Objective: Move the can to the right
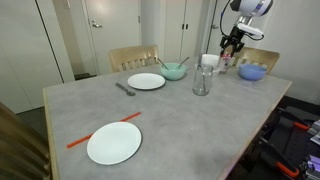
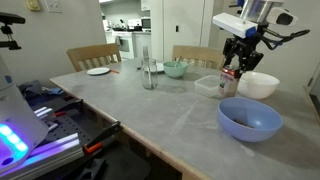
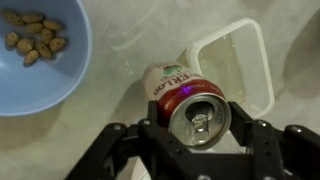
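The Robotiq gripper [image 3: 200,128] straddles the can [image 3: 172,82]. Its black fingers [image 3: 150,135] are closed partway and press against opposite sides of the can's silver rim. The can is a mostly white cylinder with a red band, red lettering and a pull-tab top. It stands on the speckled grey table [image 3: 110,90], near the rounded blue bowl [image 3: 35,50]. The wrist view shows nuts inside the blue bowl, and a translucent rectangular container [image 3: 235,60] on the can's far side from that bowl. Both exterior views show a clear glass tumbler [image 1: 202,80] [image 2: 149,72] well apart from the blue bowl.
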Controlling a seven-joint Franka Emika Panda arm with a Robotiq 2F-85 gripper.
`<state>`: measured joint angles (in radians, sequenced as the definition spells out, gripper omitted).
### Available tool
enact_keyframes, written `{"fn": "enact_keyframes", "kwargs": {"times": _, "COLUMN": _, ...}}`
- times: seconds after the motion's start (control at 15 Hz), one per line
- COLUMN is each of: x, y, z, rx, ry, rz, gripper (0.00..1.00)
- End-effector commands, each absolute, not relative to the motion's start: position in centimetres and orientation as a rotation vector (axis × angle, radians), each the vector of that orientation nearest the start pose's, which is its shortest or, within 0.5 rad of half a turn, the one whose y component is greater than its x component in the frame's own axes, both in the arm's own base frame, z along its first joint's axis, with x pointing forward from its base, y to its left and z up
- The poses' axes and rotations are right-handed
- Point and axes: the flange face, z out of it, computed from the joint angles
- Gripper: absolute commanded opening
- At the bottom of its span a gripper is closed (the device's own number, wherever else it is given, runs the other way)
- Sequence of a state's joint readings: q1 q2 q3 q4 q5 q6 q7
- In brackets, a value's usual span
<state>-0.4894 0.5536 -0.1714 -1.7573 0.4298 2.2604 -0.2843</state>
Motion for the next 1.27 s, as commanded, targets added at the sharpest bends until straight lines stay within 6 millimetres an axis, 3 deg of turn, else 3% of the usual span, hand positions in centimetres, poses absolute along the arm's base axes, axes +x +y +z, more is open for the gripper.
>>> {"fn": "enact_keyframes", "kwargs": {"times": 0.0, "x": 53.6, "y": -39.5, "z": 24.8, "rx": -2.806, "ry": 0.92, "rz": -0.085, "gripper": 0.44}}
{"fn": "enact_keyframes", "kwargs": {"times": 0.27, "x": 53.5, "y": -39.2, "z": 23.8, "rx": -2.819, "ry": 0.919, "rz": -0.044, "gripper": 0.44}}
{"fn": "enact_keyframes", "kwargs": {"times": 0.4, "x": 53.3, "y": -39.1, "z": 23.6, "rx": -2.831, "ry": 0.915, "rz": -0.033, "gripper": 0.92}}
{"fn": "enact_keyframes", "kwargs": {"times": 0.6, "x": 53.0, "y": -39.5, "z": 24.7, "rx": -2.862, "ry": 0.902, "rz": -0.047, "gripper": 0.99}}
{"fn": "enact_keyframes", "kwargs": {"times": 0.87, "x": 52.9, "y": -39.5, "z": 28.2, "rx": -2.917, "ry": 0.847, "rz": -0.078, "gripper": 1.0}}
{"fn": "enact_keyframes", "kwargs": {"times": 1.2, "x": 52.6, "y": -37.8, "z": 32.5, "rx": -2.978, "ry": 0.737, "rz": 0.122, "gripper": 1.0}}
